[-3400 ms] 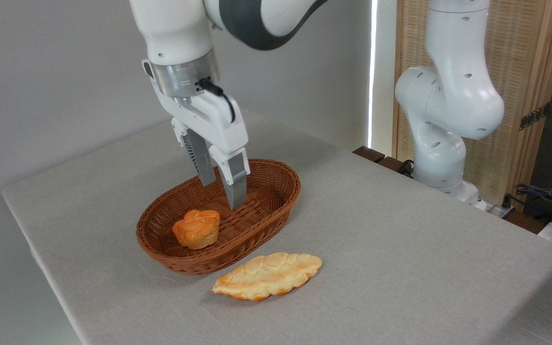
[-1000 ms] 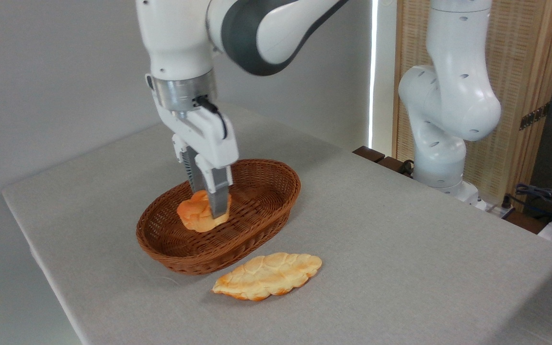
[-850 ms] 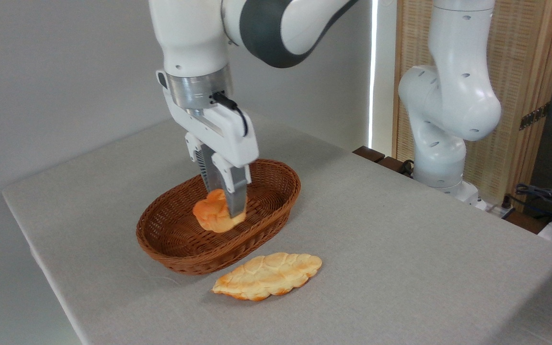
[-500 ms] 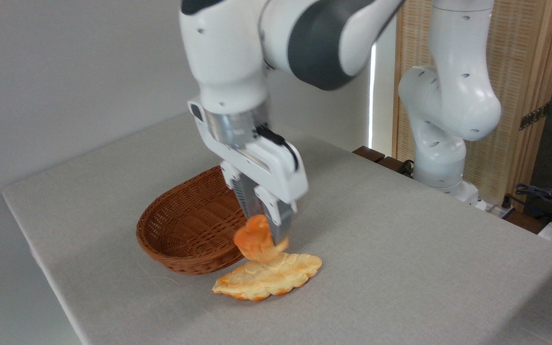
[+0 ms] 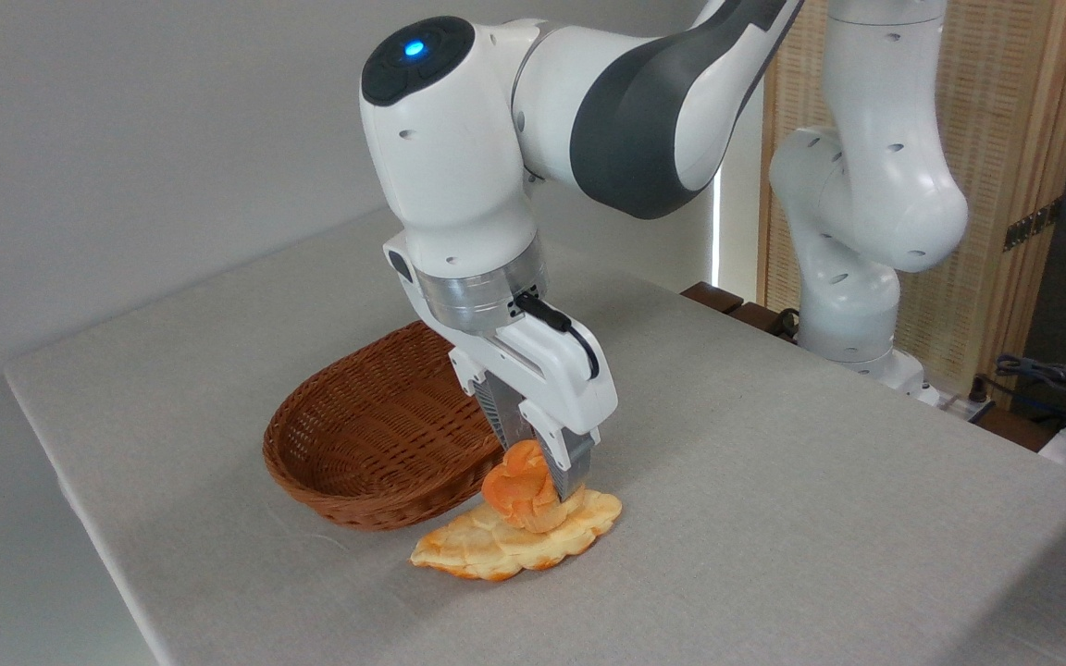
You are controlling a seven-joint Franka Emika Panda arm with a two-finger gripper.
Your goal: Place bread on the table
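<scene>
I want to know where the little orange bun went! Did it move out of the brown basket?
Yes. The bun, held in the gripper, went right and toward the camera, out of the basket; it now hangs over the flat bread.

The bun point(image 5: 522, 486) was orange-golden with a crackled top; the leaf-shaped bread point(image 5: 496, 548) pale golden; the wicker basket point(image 5: 376, 435) woven brown; the surface point(image 5: 774, 518) plain light grey.

I found no text, label, brand, number or sign that I could read anywhere in my view.
</scene>
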